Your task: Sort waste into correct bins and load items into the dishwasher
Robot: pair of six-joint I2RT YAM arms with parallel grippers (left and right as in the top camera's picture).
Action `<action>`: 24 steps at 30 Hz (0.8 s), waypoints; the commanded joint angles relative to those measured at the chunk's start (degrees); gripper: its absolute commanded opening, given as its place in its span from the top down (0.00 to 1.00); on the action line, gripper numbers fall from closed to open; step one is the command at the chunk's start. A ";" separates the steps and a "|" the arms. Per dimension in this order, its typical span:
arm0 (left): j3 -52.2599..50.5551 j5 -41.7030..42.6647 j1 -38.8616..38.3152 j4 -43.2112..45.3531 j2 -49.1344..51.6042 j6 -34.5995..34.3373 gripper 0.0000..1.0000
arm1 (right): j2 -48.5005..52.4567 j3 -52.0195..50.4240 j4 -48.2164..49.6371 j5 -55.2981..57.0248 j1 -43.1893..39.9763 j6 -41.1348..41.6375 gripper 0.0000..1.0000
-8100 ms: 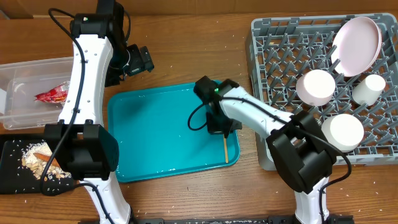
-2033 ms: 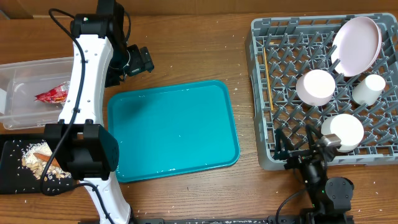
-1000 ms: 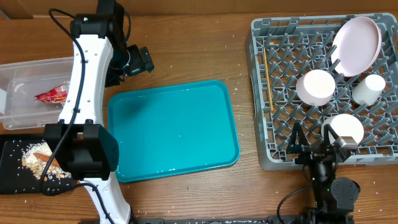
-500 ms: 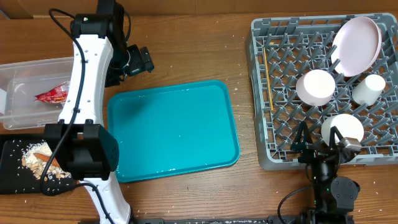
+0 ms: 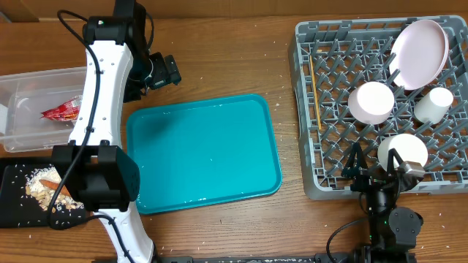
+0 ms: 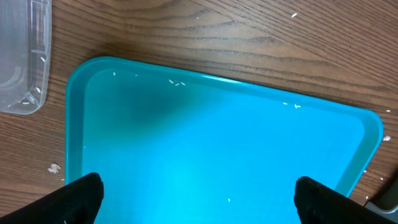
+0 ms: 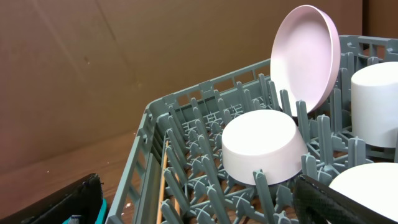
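Grey dish rack [image 5: 301,44] is sitting upper right in the overhead view, holding a pink plate [image 5: 418,44] leaning on edge, two upturned bowls [image 5: 371,101] [image 5: 404,152], a white cup [image 5: 433,104] & chopsticks [image 5: 315,95] lying along its left side. Clear tub [image 5: 22,84] at far left is holding the red wrapper [image 5: 61,111]; black tray [image 5: 11,197] below it is carrying food scraps [image 5: 44,191]. Teal tray [image 5: 205,153] is lying centre frame. Right gripper [image 5: 376,172] is hovering at the rack's lower edge, fingers spread wide, gripping nothing. Left gripper [image 6: 199,202] is hanging over the teal tray's upper left, fingers wide apart, gripping nothing.
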 commanded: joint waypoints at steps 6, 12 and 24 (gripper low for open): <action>-0.26 0.42 -0.39 0.04 -0.63 -0.81 0.00 | -0.63 -0.59 0.24 0.92 -0.33 -0.35 0.00; -0.26 -0.09 -0.39 -0.28 -0.55 0.04 0.00 | -0.63 -0.59 0.24 0.92 -0.33 -0.35 0.00; -0.63 -0.48 -6.64 0.13 -4.46 4.96 0.00 | -0.63 -0.59 0.24 0.92 -0.33 -0.35 0.00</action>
